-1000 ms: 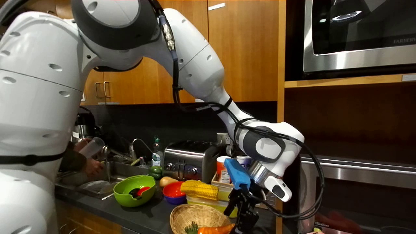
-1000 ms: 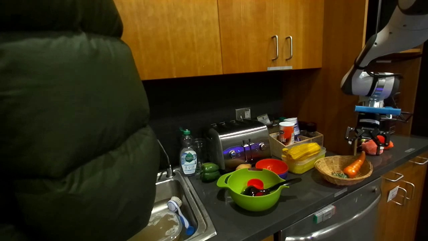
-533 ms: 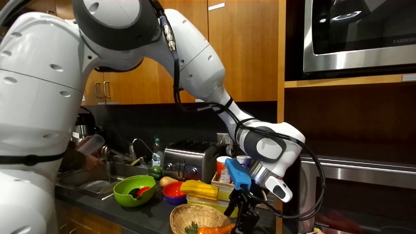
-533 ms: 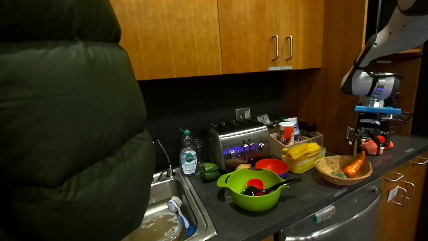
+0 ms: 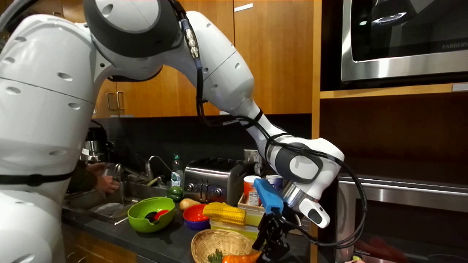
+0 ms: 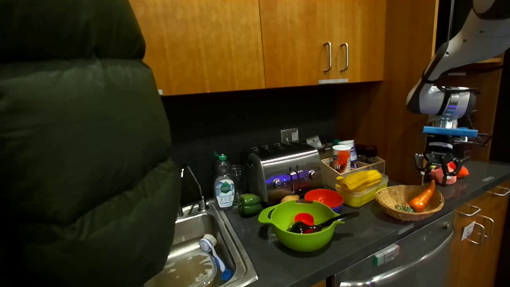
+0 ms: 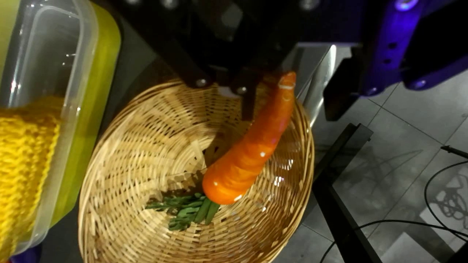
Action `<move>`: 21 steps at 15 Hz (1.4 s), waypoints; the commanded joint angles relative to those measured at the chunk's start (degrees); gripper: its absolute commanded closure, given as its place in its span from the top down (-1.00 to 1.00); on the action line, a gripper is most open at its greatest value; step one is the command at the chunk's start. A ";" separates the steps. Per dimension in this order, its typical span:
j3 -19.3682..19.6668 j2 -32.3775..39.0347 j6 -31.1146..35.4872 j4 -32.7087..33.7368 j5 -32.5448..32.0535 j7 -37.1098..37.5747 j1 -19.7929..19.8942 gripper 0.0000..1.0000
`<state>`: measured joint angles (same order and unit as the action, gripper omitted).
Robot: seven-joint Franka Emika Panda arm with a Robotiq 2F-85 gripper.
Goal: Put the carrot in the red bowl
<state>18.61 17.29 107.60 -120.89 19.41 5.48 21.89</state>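
Note:
The orange carrot (image 7: 243,160) lies in the tan woven basket (image 7: 109,171), its green leaves at the bottom and its thin tip leaning up on the rim. It shows in both exterior views (image 5: 239,259) (image 6: 423,199). My gripper (image 7: 290,113) is over the tip end of the carrot, its jaws partly open, with the tip seen between them and a gap to the right finger. In an exterior view the gripper (image 6: 435,177) stands just beyond the basket. The red bowl (image 6: 323,197) sits on a blue-purple bowl behind the green bowl, and also shows here (image 5: 199,212).
A lime-green bowl (image 6: 305,241) holds a black utensil and a small red cup. Yellow corn (image 6: 360,180) lies on a yellow-sided container (image 6: 362,197) beside the basket. A toaster (image 6: 285,167) stands behind. A person in a dark jacket (image 6: 79,159) is at the sink.
The gripper's fingers have come closer together in the last half second. The arm has barely moved, and the carrot and bowls are where they were. The person's hands moved at the sink.

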 commanded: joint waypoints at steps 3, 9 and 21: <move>-0.70 1.58 -1.80 2.66 0.48 1.54 -0.44 -0.88; -0.69 1.74 -1.71 2.70 0.51 1.42 -0.32 -0.92; -0.76 -1.92 -1.48 0.50 1.49 0.49 -0.55 -0.92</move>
<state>18.52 17.49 107.41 -120.52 20.45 5.37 22.03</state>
